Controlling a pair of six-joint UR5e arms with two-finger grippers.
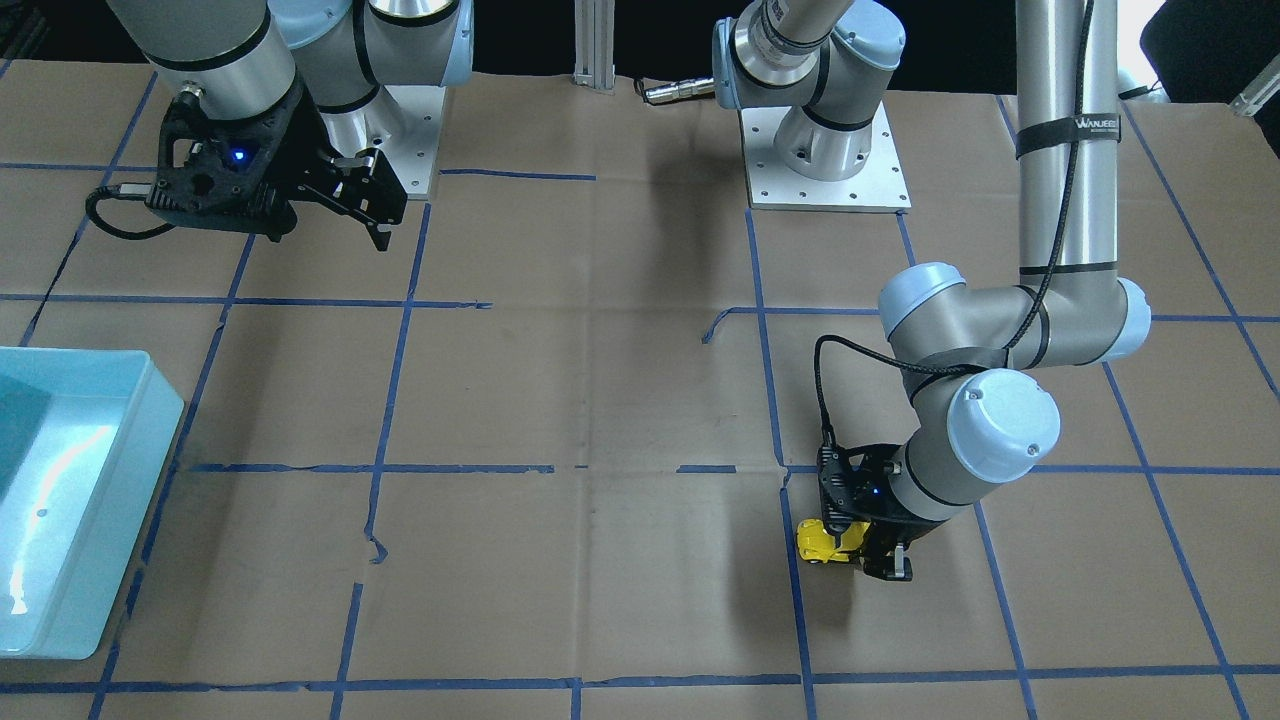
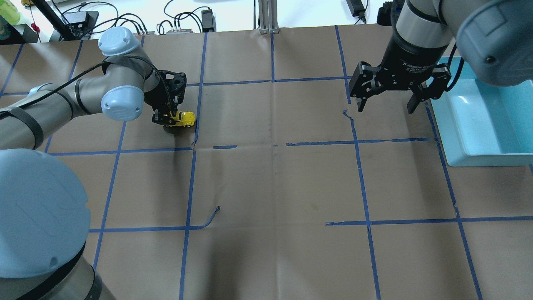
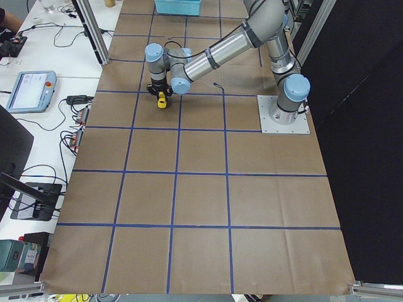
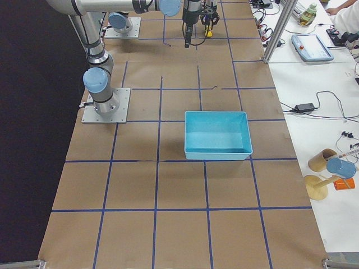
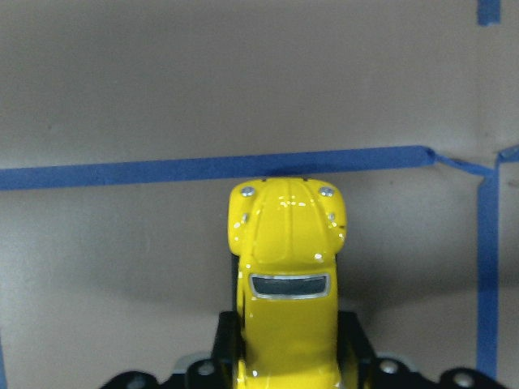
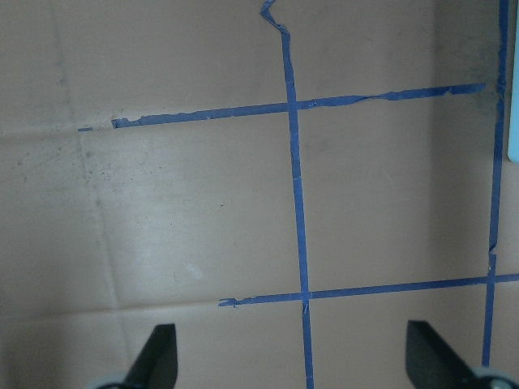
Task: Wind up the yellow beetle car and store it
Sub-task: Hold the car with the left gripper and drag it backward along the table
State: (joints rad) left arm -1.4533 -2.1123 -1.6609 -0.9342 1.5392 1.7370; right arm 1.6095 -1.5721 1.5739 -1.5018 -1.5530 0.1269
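Observation:
The yellow beetle car (image 2: 184,118) is a small glossy toy near a blue tape line on the left half of the table. My left gripper (image 2: 170,119) is shut on its rear half, and the nose sticks out ahead of the fingers. The left wrist view shows the car (image 5: 285,267) from above, with the black fingers (image 5: 353,340) on both sides. The car (image 1: 823,541) is low at the table; I cannot tell if its wheels touch. My right gripper (image 2: 386,106) hangs open and empty above the table's right half, and its fingertips (image 6: 159,356) stand wide apart.
A light blue bin (image 2: 442,125) stands on the table's right half, beside my right gripper; it also shows in the front view (image 1: 150,420). Brown paper with a blue tape grid (image 2: 272,145) covers the table. Both arm bases (image 1: 826,170) stand at the robot's side.

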